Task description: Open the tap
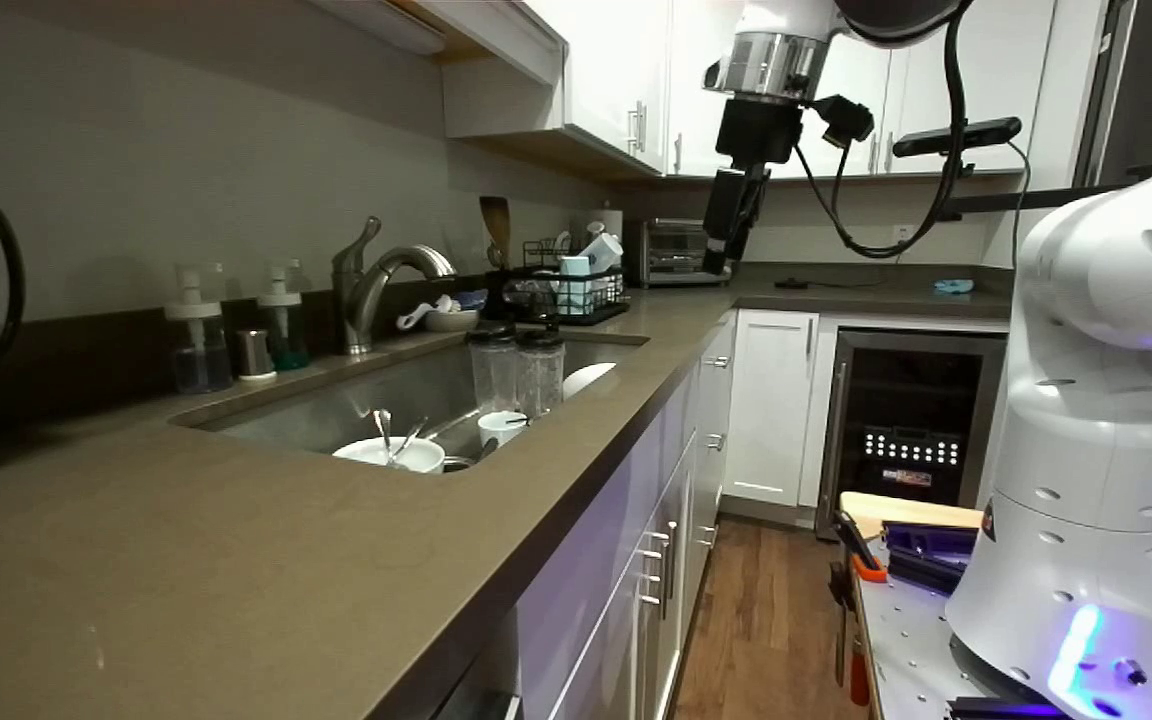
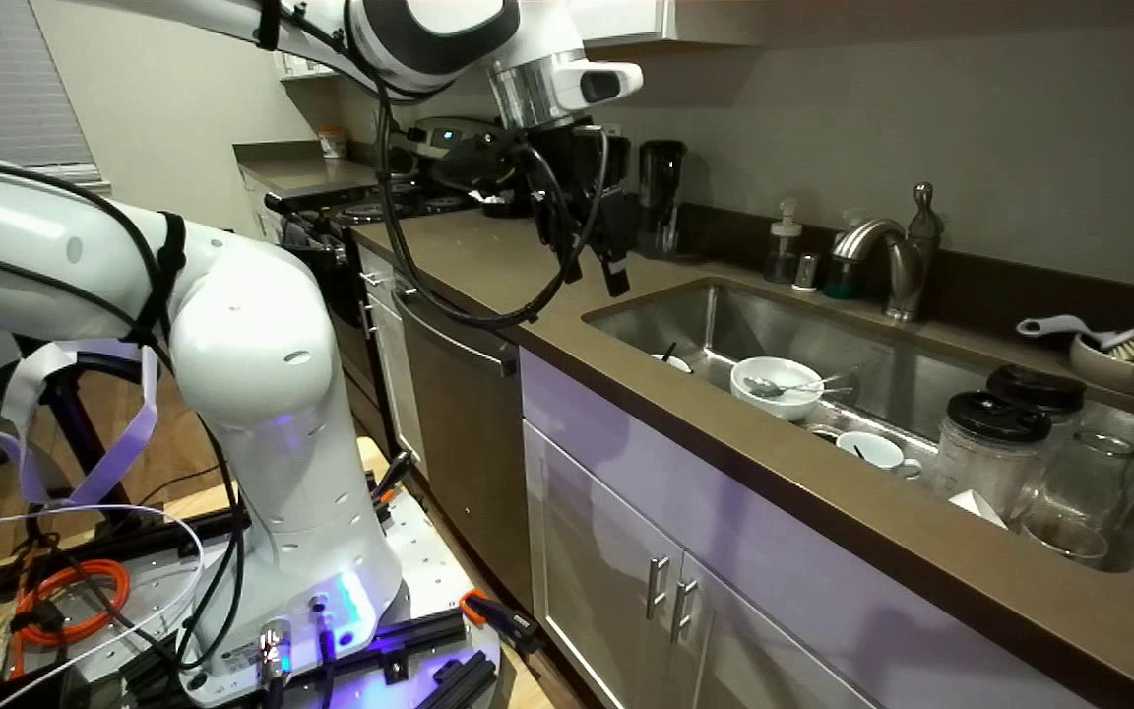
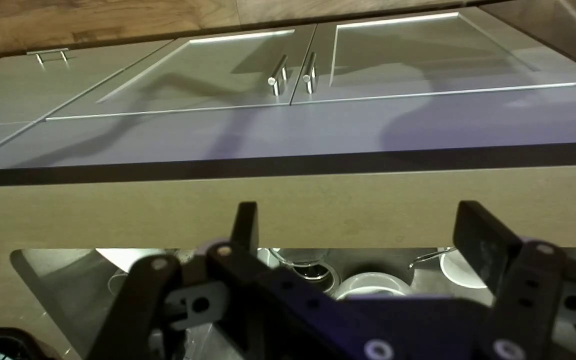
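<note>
Gripper, fingers wide and empty, stands well apart from the kitchen faucet; a sound approach should clear the arched spout before gently nudging the lever handle.

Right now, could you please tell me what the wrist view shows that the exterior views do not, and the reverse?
Only the wrist view: a close look along the gripper, its fingers plainly spread apart.
Only the exterior views: the tap, the soap dispensers and the robot's base.
Shared by all: the sink, the white bowl in it and cabinet handles.
</note>
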`<action>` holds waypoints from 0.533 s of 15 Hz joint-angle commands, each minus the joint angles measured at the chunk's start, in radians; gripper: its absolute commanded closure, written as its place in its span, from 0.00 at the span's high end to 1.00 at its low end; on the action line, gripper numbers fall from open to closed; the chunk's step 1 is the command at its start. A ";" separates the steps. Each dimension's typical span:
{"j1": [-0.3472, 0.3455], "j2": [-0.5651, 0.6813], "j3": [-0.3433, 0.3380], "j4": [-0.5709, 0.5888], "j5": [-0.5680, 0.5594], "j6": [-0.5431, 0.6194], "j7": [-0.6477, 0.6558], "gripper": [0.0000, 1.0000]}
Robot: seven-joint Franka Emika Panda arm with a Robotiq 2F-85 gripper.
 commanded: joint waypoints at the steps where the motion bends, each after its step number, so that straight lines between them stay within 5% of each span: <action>1: 0.002 0.001 -0.001 0.003 -0.001 -0.003 0.001 1.00; 8: -0.001 0.194 -0.043 0.117 0.003 0.370 -0.006 1.00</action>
